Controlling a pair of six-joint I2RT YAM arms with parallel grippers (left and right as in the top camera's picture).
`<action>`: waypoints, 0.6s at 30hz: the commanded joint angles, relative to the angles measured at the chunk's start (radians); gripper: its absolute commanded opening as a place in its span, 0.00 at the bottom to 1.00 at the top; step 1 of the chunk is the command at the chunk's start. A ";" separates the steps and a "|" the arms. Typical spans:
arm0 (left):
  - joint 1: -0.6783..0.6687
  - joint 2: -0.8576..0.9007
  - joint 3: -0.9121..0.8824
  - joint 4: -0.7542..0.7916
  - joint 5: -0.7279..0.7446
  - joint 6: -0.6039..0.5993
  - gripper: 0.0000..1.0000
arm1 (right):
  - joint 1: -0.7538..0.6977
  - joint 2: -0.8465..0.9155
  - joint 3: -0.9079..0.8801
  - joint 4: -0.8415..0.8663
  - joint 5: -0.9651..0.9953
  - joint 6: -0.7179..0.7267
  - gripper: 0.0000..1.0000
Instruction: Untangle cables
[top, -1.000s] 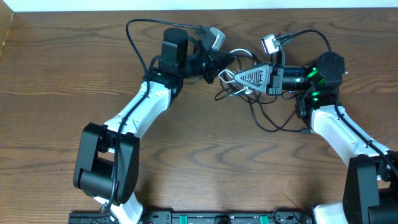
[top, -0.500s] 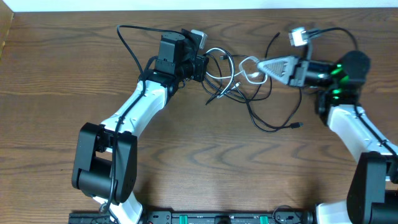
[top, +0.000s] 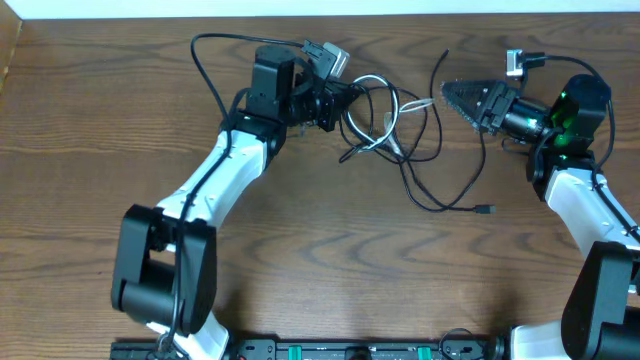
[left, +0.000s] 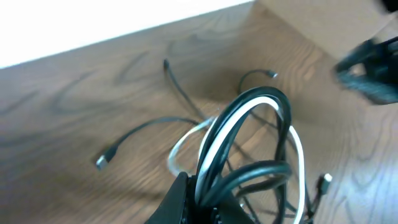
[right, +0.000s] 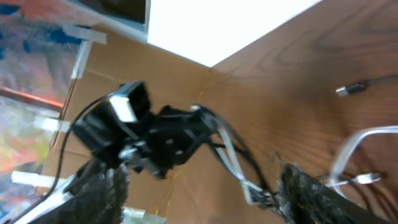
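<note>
On the dark wood-grain table (top: 320, 260), cables (top: 375, 142) lie looped together.

The right gripper (top: 449, 92) has let go. A second ago it was clamped into the tangle of cables (top: 385, 125), right beside the left gripper (top: 338, 100), and then it dragged a white cable (top: 380, 80) loop out to the right. Now its jaws stand apart and empty, clear of the tangle, and the loop has sprung back.

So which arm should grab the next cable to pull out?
Probably the right: the right gripper is open and empty beside the cables, while the left gripper is shut on them, anchoring the bundle.
</note>
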 joint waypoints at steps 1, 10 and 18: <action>0.031 -0.118 0.013 0.005 0.043 0.013 0.08 | 0.000 -0.005 0.009 0.002 -0.001 -0.051 0.85; 0.049 -0.289 0.013 0.005 0.038 0.013 0.08 | 0.122 -0.005 0.010 0.003 -0.064 -0.051 0.99; 0.047 -0.300 0.013 0.002 0.039 0.011 0.07 | 0.290 -0.005 0.010 0.140 0.015 -0.050 0.99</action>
